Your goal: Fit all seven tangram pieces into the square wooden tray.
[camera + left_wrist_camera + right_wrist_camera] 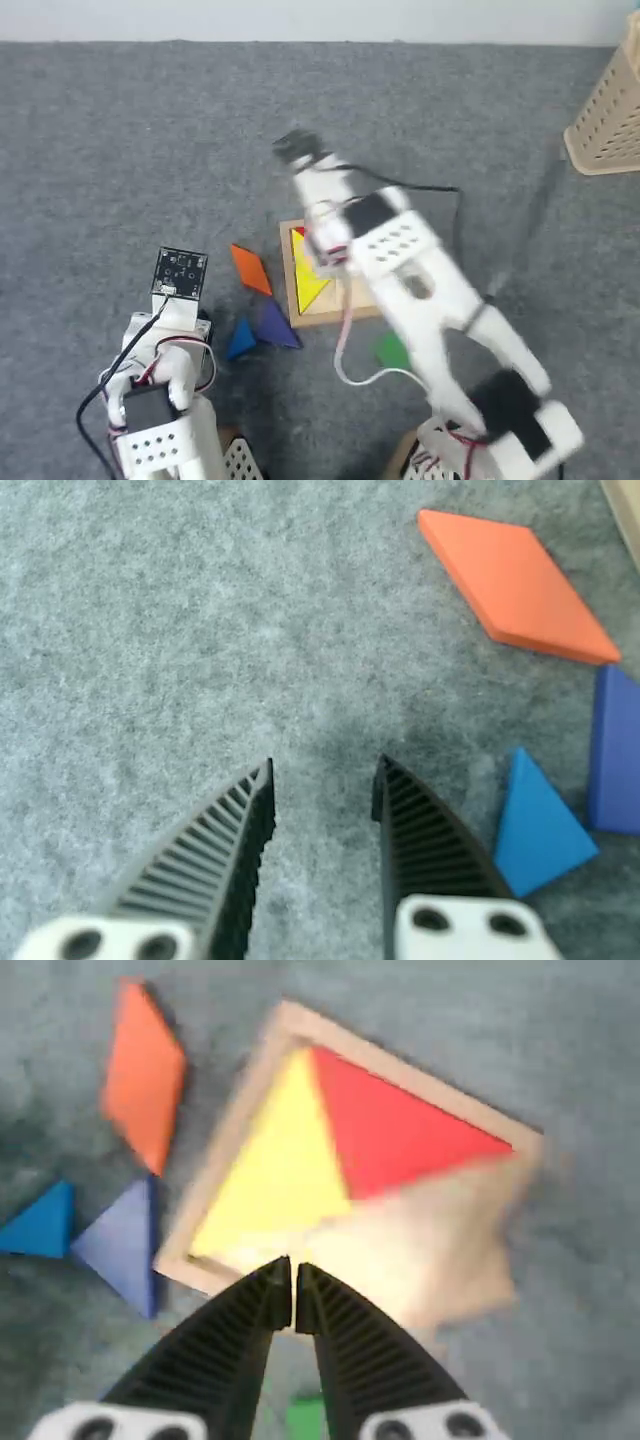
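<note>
Lying on the grey carpet (150,130), the square wooden tray (440,1230) has a pale raised rim. Two large pieces sit inside it: a yellow triangle (285,1160) along one side and a red triangle (395,1120) along the adjoining side, touching along one edge. The remaining tray floor is bare wood.

Outside the tray, an orange parallelogram (515,585) lies flat near the rim on the yellow triangle's side, apart from it. A purple triangle (275,325) sits by the tray's corner, and a smaller blue triangle (535,825) lies just beside it. A green piece (392,350) lies on the carpet beside the tray, partly hidden under the right arm, so its shape cannot be told.

The right gripper (293,1265) has its jaws pressed together with nothing between them; its tips hang over the tray's rim next to the yellow triangle's corner. The left gripper (325,770) is spread over bare carpet, with the blue triangle just beside one finger and the orange parallelogram farther off.
</note>
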Action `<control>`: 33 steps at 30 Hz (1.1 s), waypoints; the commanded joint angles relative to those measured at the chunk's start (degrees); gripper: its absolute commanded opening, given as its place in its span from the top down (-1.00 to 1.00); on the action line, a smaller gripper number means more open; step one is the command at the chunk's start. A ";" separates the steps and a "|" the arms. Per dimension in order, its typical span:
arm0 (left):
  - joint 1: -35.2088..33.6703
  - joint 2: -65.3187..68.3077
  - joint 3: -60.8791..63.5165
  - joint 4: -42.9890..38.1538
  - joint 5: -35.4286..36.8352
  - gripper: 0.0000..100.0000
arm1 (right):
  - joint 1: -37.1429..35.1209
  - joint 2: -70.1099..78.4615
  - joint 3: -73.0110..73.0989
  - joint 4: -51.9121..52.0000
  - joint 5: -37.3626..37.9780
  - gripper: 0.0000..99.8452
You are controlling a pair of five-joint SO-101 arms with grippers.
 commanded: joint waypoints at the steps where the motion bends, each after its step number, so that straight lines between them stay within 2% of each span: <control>1: -0.18 -1.14 -0.40 -0.09 -0.44 0.70 | 10.15 -9.63 -0.26 4.62 1.05 0.99; 10: -0.35 -1.14 -0.40 -0.09 -0.62 0.70 | 25.36 -19.82 28.92 -2.95 14.07 0.99; 17: -0.44 -1.14 -0.40 0.00 -0.62 0.70 | 33.89 -26.42 47.21 -13.49 16.62 0.99; 21: -0.44 -1.14 -0.40 0.00 -0.62 0.70 | 36.79 -30.55 53.45 -17.10 20.92 0.99; 25: -0.44 -1.14 -0.40 0.00 -0.62 0.70 | 38.55 -34.86 61.45 -22.20 21.89 0.99; 33: -0.44 -1.14 -0.40 0.00 -0.62 0.70 | 38.20 -46.20 66.81 -21.67 21.89 0.99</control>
